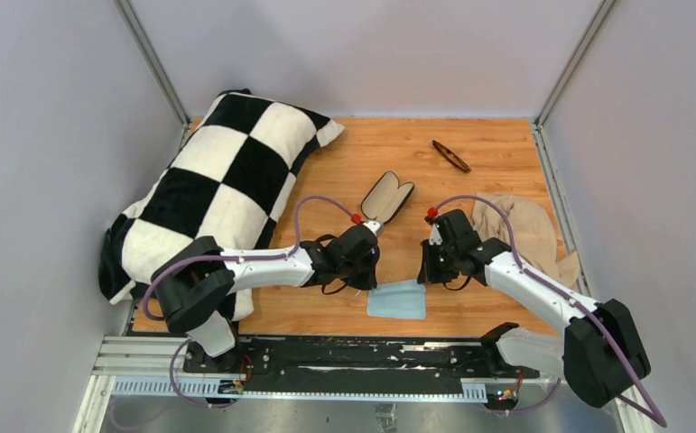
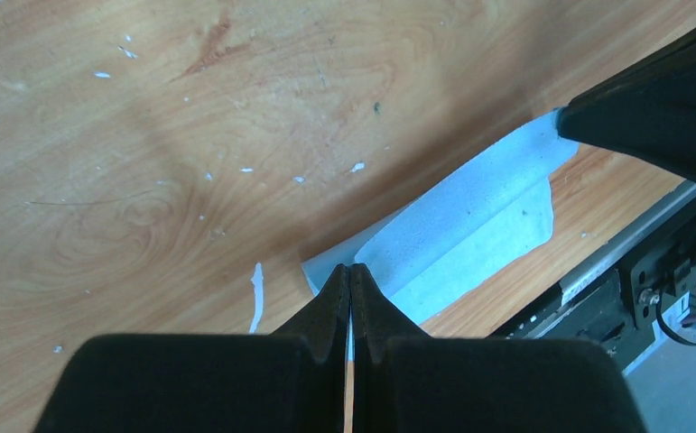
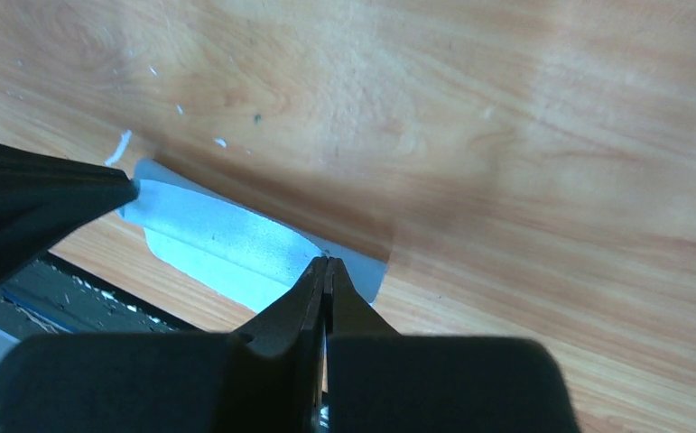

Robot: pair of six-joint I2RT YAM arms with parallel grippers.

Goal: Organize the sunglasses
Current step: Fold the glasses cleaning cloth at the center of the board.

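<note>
Table (image 1: 434, 149): light wood-grain board, smooth, with white flecks in both wrist views. Pale walls stand on three sides and a black rail runs along the near edge.

Pillow (image 1: 227, 180): soft and plush, black-and-white checks. It fills the left side, and one corner hangs over the near-left edge.

Fabric (image 1: 526, 227): beige, limp and crumpled, against the right edge behind my right arm.

Case (image 1: 387, 197): black oblong hard shell with a beige lining. It lies open in mid-table, just beyond my left wrist.

Cloth (image 1: 396, 299): light blue, thin, fine matte weave, near the front edge between my two arms. Part of it is doubled over, and it runs as a raised fold from one hand to the other with shadow beneath.

Left hand (image 2: 351, 268): fingers pressed together, pinching the cloth's left end.

Right hand (image 3: 326, 262): fingers pressed together, pinching the cloth's right end. The two hands face each other across the cloth.

Sunglasses (image 1: 450, 155): folded, slim and elongated, with a thin dark frame and dark brownish lenses, shorter than the case. They lie flat and diagonal on the far right part of the table. They are near the back wall, beyond and to the right of the case, and well apart from both hands. Nothing touches them. Bare wood shows on every side, widest toward the table's middle.
</note>
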